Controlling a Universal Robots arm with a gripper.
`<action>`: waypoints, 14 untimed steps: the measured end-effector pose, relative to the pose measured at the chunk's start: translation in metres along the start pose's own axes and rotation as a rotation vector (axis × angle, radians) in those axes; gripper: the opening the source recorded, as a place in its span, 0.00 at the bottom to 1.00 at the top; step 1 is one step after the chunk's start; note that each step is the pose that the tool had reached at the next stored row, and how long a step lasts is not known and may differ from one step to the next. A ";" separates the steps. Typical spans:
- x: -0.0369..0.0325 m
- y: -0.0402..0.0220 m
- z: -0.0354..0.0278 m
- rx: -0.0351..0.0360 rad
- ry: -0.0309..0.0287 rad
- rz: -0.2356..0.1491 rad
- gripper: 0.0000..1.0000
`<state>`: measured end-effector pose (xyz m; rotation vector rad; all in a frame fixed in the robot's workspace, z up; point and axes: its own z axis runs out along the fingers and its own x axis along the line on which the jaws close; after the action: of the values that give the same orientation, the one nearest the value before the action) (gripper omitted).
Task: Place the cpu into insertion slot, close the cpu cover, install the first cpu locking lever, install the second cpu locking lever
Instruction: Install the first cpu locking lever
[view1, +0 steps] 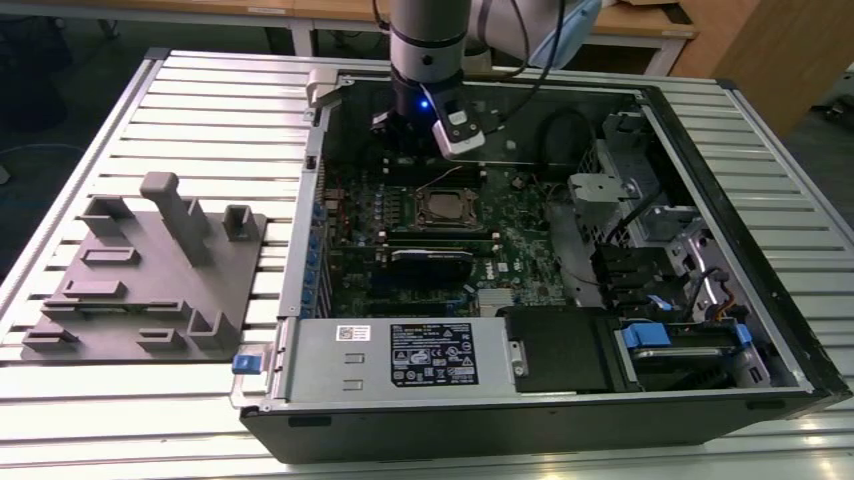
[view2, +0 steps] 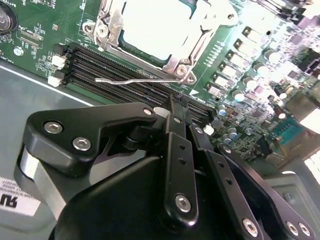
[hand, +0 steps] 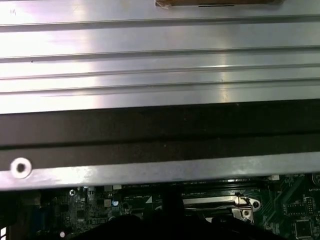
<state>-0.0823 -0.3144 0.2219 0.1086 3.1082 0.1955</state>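
**Claw at the loose lever; chip seated, cover down**

Black jointed links of the claw (view2: 173, 106) are seen closest in the second wrist view, matte and studded with bright screw heads. Its tips are held together with nothing between them. They are poised near a lever (view2: 131, 80); whether it is touched cannot be told.

The chip (view2: 160, 22), flat with a pale silver-beige face, is seated in the socket (view1: 449, 226). The cover (view2: 170, 62), a thin silver frame with a cut-out centre, is laid flat around it. The first two steps are therefore judged done, and a locking lever is judged to be in hand. Which of the two levers it is cannot be told.

The lever is a thin bare steel rod with a slight kink. It lies unlatched over the long black memory slots (view2: 115, 67) beside the socket. A firm push down and sideways is judged to be needed so that the rod is tucked under its catch. Rod and tips are both narrow and smooth, so a slip is judged likely.

The circuit board (view2: 55, 25) is glossy green. The black steel case (view1: 561, 420) lies open on a ribbed aluminium table (view1: 134, 420). A grey moulded tray (view1: 134, 300) sits at the exterior view's left.
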 end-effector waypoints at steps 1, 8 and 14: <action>-0.0008 -0.0001 0.0009 -0.0025 0.0001 -0.001 0.11; -0.0015 -0.0013 0.0110 -0.0143 0.0011 -0.001 0.11; -0.0026 -0.0019 0.0167 -0.0376 0.0026 0.000 0.11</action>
<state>-0.0794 -0.3144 0.2052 0.1069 3.1053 0.2542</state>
